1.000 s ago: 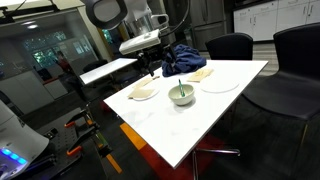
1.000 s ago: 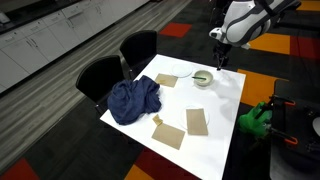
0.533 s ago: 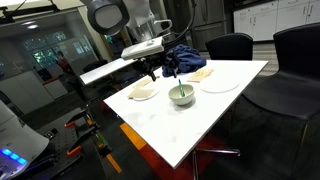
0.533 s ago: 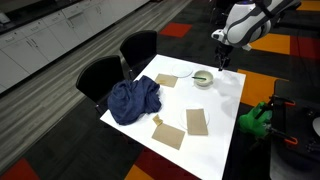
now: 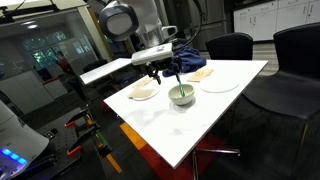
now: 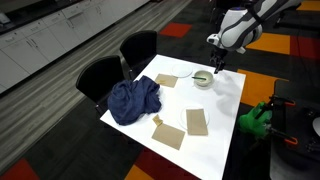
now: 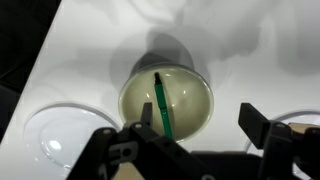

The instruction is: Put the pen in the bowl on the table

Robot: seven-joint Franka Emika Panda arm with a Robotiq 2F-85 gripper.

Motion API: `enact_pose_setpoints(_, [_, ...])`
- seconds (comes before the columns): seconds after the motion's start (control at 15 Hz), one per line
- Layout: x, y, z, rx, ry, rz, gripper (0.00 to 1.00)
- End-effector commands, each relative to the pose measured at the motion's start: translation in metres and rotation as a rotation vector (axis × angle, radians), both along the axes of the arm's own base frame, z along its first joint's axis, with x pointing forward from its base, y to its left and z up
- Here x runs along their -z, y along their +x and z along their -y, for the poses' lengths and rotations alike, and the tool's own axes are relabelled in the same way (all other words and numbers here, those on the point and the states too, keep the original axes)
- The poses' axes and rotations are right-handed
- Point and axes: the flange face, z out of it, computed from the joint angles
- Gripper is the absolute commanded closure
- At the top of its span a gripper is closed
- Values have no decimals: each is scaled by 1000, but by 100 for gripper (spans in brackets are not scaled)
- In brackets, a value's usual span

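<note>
Pen (image 7: pixel 161 105), slim and dark green, lies inside the bowl (image 7: pixel 192 92) in the wrist view. It runs from near the far rim toward the camera across the pale greenish inside. Its near end passes out of sight behind the dark body that carries the jaws. The jaws stand wide apart above and to one side of the bowl, one at each side of the lower frame, and neither touches the pen as far as this view shows. The bowl sits on the white worktop (image 7: pixel 250 40). Part of a shallow round dish (image 7: pixel 50 135) shows at the lower left, near the bowl but apart from it. The rim of a plate (image 7: pixel 305 120) just enters at the right edge.

In both exterior views the robot arm (image 5: pixel 125 20) reaches over the worktop (image 5: pixel 200 125) with its jaws hanging above and to one side of the bowl (image 5: pixel 181 95). The pen is visible there as a thin green stick. In an exterior view the cream dish (image 5: pixel 144 92) lies on one side of the bowl and a wide flat white plate (image 5: pixel 220 82) on the other, with a crumpled blue cloth (image 5: pixel 190 58) behind them. In an exterior view the bowl (image 6: pixel 203 79) stands near a far edge of the worktop (image 6: pixel 215 105). The blue cloth (image 6: pixel 133 100) lies well apart from it, close to two dark chairs (image 6: pixel 100 75). Flat brown squares (image 6: pixel 197 121) also rest on the surface.
</note>
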Motion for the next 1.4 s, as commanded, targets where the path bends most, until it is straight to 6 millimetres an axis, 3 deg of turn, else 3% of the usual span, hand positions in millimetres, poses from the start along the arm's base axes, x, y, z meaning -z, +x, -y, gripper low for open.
enact_pose_setpoints(0.0, [19,29,-7,-15,0,31,13])
enact_pose_setpoints(0.47, [50,66,-14,-31,7,35,21])
enact_pose_setpoints(0.8, [56,63,-1,-27,5,26,28])
enact_pose_setpoints(1.33, [74,63,-2,-51,10,-10,31])
